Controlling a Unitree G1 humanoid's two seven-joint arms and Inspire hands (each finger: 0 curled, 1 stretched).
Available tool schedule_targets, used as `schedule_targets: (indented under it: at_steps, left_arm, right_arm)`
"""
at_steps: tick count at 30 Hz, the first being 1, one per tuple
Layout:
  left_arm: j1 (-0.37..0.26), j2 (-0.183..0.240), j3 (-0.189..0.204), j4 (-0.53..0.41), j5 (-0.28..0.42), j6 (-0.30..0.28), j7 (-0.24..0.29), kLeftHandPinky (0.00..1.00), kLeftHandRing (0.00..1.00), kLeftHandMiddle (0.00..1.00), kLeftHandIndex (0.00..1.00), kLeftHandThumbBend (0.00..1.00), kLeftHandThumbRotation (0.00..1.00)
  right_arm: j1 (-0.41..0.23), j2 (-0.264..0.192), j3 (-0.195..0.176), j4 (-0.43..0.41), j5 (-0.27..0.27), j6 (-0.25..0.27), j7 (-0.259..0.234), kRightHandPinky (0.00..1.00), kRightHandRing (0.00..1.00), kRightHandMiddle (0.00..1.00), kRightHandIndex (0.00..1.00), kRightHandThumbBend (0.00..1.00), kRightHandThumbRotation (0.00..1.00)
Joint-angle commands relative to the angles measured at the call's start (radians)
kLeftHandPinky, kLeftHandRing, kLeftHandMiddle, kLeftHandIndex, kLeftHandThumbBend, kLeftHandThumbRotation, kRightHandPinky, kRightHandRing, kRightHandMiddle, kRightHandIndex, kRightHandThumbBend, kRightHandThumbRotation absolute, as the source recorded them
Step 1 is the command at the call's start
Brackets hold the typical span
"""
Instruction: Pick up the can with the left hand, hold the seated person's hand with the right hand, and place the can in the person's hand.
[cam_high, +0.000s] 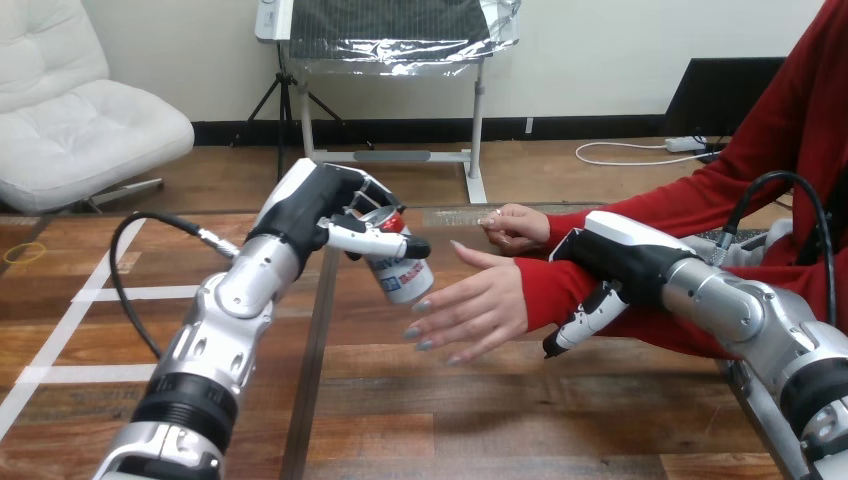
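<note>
My left hand (320, 215) has its fingers clamped round the can (402, 272), tilted above the desk (400, 420), just beside the person's open hand (478, 303). My right hand (615, 255) curls over their wrist (545, 290).

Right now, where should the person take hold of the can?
Probably the can by its bare lower body, from the view's right: its base tilts toward the person's open hand, and the left hand wraps its fingers round the upper part.
</note>
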Motion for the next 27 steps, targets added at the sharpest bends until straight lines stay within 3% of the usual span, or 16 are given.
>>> schedule_targets:
  at_steps: [1, 15, 27]
  left_arm:
    - [-0.167, -0.009, -0.007, 0.011, -0.009, -0.057, 0.024, 0.37, 0.41, 0.43, 0.44, 0.76, 0.0]
    - [-0.189, -0.02, -0.013, 0.034, -0.003, -0.065, 0.027, 0.39, 0.42, 0.44, 0.44, 0.76, 0.0]
    - [-0.202, -0.035, -0.011, 0.046, -0.006, -0.06, 0.025, 0.37, 0.4, 0.43, 0.44, 0.75, 0.0]
  right_arm:
    - [-0.184, 0.041, -0.035, -0.09, 0.039, -0.027, -0.018, 0.22, 0.26, 0.31, 0.31, 0.79, 0.11]
    - [-0.202, 0.066, -0.017, -0.087, 0.017, -0.007, -0.03, 0.25, 0.29, 0.34, 0.34, 0.79, 0.13]
    - [-0.215, 0.091, -0.017, -0.078, 0.014, -0.022, -0.043, 0.26, 0.29, 0.34, 0.33, 0.81, 0.13]
